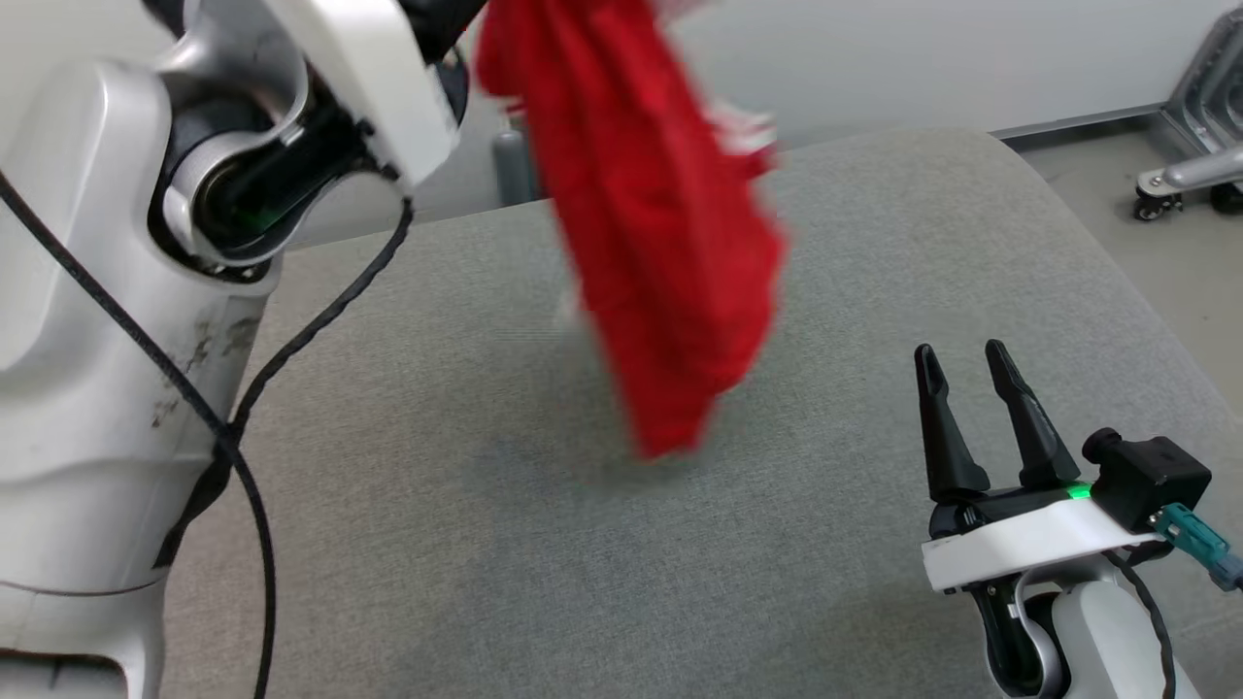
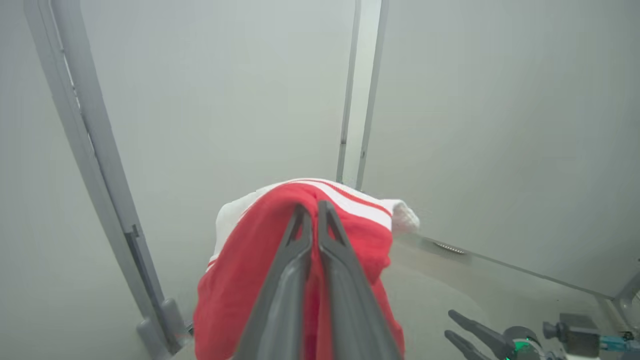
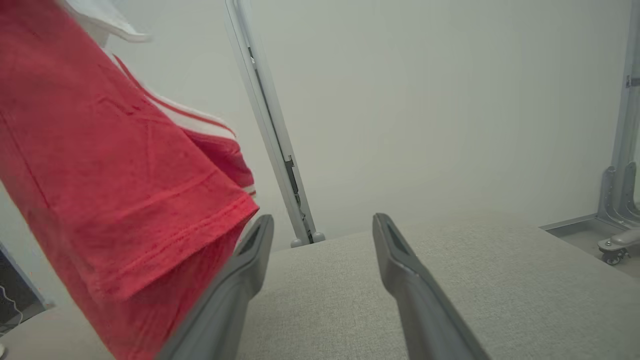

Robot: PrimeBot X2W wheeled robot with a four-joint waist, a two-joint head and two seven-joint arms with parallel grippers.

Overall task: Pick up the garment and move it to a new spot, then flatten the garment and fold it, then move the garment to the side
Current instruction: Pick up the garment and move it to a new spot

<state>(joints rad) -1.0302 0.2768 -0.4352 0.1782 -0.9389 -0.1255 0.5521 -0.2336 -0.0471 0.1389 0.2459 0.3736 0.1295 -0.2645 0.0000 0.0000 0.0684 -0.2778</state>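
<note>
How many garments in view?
1. The red garment hangs from the shut left hand above the grey surface, to the left of the open right hand. No other garment is seen.

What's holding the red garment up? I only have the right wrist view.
Observer: The left gripper, shut on the red garment near its white stripes.
Operator: Clear of the surface?
Observer: Head view: its lower end hangs just over the grey fabric surface. It is blurred, so contact is unclear.
Operator: Right gripper near it?
Observer: Head view: the right gripper is open, low and to the garment's right, apart from it.
</note>
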